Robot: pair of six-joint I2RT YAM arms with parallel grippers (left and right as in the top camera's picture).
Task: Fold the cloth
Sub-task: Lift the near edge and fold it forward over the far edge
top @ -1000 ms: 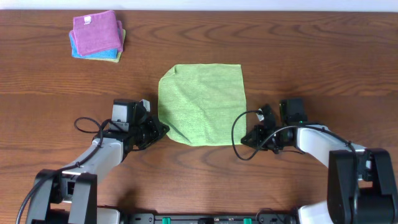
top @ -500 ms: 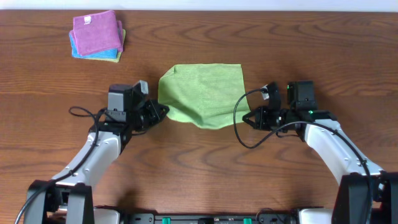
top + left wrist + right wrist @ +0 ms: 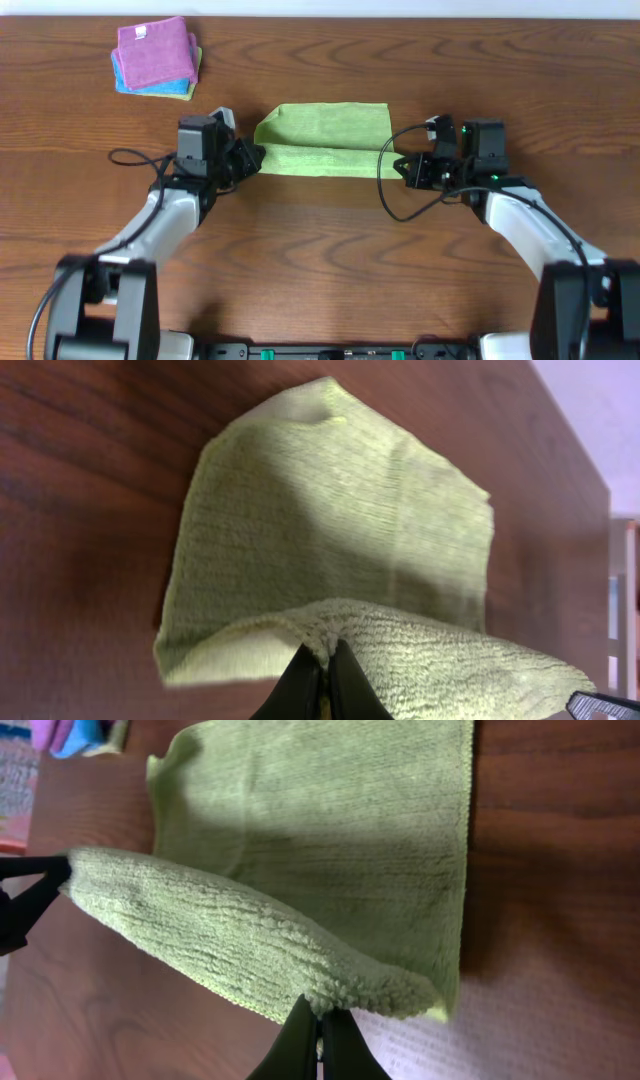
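The green cloth [image 3: 322, 138] lies on the table's middle, its near edge lifted and carried over the far half. My left gripper [image 3: 257, 158] is shut on the cloth's near-left corner, which shows bunched between the fingers in the left wrist view [image 3: 325, 652]. My right gripper [image 3: 396, 162] is shut on the near-right corner, seen in the right wrist view [image 3: 322, 1012]. The raised edge [image 3: 230, 935] hangs as a thick band between the two grippers above the flat part [image 3: 330, 520].
A stack of folded cloths, purple on top of blue and yellow [image 3: 155, 55], sits at the table's far left. Bare wooden table [image 3: 320, 270] lies in front of the cloth. Cables run along both arms.
Both grippers have moved away from me with the near edge of the cloth, so the visible green area has shrunk from a full square to a narrow strip.
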